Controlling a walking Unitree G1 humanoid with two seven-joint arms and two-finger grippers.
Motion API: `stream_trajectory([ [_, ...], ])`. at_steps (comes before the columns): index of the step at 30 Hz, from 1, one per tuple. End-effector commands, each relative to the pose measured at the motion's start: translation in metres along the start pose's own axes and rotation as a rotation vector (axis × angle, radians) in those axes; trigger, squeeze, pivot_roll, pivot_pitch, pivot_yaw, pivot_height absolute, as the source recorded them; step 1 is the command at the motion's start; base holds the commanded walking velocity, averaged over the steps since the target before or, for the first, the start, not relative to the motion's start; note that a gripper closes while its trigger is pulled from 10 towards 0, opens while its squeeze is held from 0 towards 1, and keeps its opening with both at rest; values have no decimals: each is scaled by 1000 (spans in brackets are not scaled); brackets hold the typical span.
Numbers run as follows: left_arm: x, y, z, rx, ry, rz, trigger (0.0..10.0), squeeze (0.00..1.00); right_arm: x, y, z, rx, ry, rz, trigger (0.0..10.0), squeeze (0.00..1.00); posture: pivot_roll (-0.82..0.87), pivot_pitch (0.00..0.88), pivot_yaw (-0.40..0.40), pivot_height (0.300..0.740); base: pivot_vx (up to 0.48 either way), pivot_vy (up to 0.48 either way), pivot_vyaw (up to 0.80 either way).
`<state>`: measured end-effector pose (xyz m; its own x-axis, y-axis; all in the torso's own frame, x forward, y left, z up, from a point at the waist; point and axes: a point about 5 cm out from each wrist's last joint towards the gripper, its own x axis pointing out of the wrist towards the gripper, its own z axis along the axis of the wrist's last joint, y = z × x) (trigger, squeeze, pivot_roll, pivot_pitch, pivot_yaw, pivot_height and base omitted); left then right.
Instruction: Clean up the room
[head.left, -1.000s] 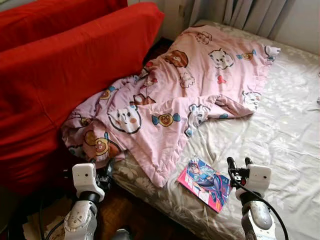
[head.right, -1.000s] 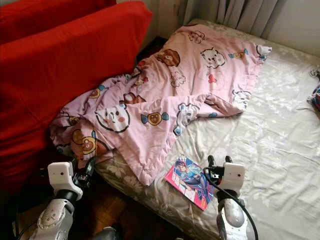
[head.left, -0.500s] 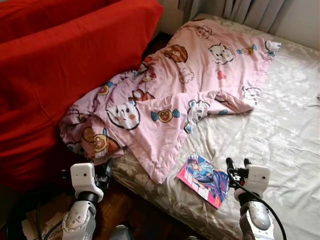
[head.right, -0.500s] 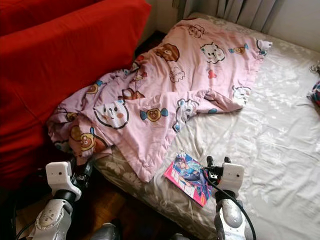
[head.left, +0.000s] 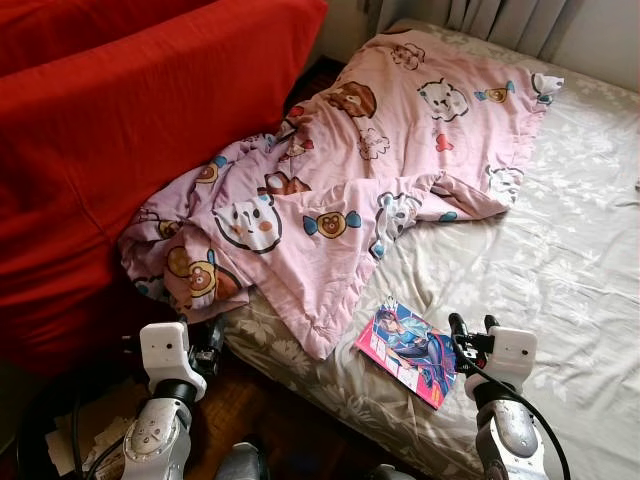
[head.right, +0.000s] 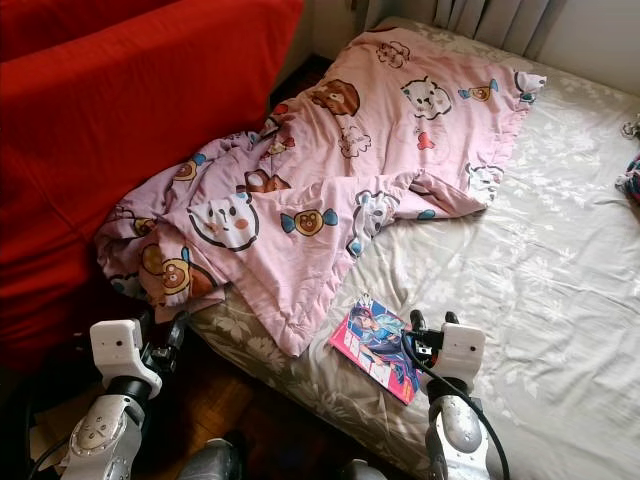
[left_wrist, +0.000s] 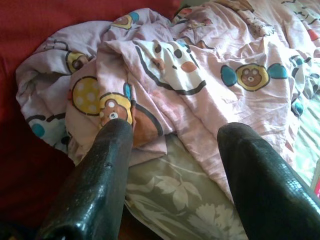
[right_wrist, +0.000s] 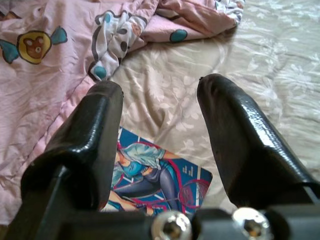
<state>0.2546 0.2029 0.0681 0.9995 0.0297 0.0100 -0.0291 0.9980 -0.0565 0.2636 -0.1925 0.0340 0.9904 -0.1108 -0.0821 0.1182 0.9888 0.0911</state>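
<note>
Fingers of both grippers stand spread wide with nothing between them. At the far left a red sofa (head.left: 130, 130) rises beside the bed, its cover draped in broad folds. Below it the left gripper (left_wrist: 175, 165) hovers over the gap between sofa and bed, just short of the mattress corner, above a dark wooden floor (head.left: 250, 420). In the left wrist view its two black fingers (left_wrist: 95, 185) frame the bunched end of a pink cartoon blanket (head.left: 340, 190), with a strip of leaf-patterned sheet (head.left: 560, 260) under them.

The blanket, printed with bears, cats and wrapped sweets, runs diagonally from that crumpled lower corner against the sofa up toward the head of the bed, near grey curtains (head.left: 500, 20). One pointed flap hangs down over the near edge of the mattress, and a folded fringe lies across the middle of the sheet.

Further right, a bright comic book (head.left: 410, 345) lies flat on the sheet near the bed's front edge, just beside the blanket's hanging flap but apart from it. The right gripper (right_wrist: 160, 125) hovers just right of the book, not touching it; in the right wrist view the cover, showing a figure in blue, lies under the fingers (right_wrist: 245, 135). At the far right edge of the bed a small dark bundle (head.right: 630, 180) rests on the sheet, too small to make out.
</note>
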Motion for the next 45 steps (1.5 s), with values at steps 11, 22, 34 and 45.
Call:
stream_trajectory([
  [11,-5,-3,-2,-9,16,3,10000,0,-3,-3,-3,-7,31,-6,10000,0,36,279,-81,697,0,0,0],
  [22,-4,-5,0,-10,19,-7,10000,0,-1,-1,-2,-8,24,-10,10000,0,23,265,-58,673,0,0,0],
  [34,-1,-7,2,-8,19,-24,10000,0,-5,2,-9,-13,47,-6,10000,0,28,227,-47,639,0,0,0],
  [45,-6,-9,-3,-10,42,-44,10000,0,-5,7,-13,-20,58,-5,10000,0,35,195,-32,639,0,0,0],
])
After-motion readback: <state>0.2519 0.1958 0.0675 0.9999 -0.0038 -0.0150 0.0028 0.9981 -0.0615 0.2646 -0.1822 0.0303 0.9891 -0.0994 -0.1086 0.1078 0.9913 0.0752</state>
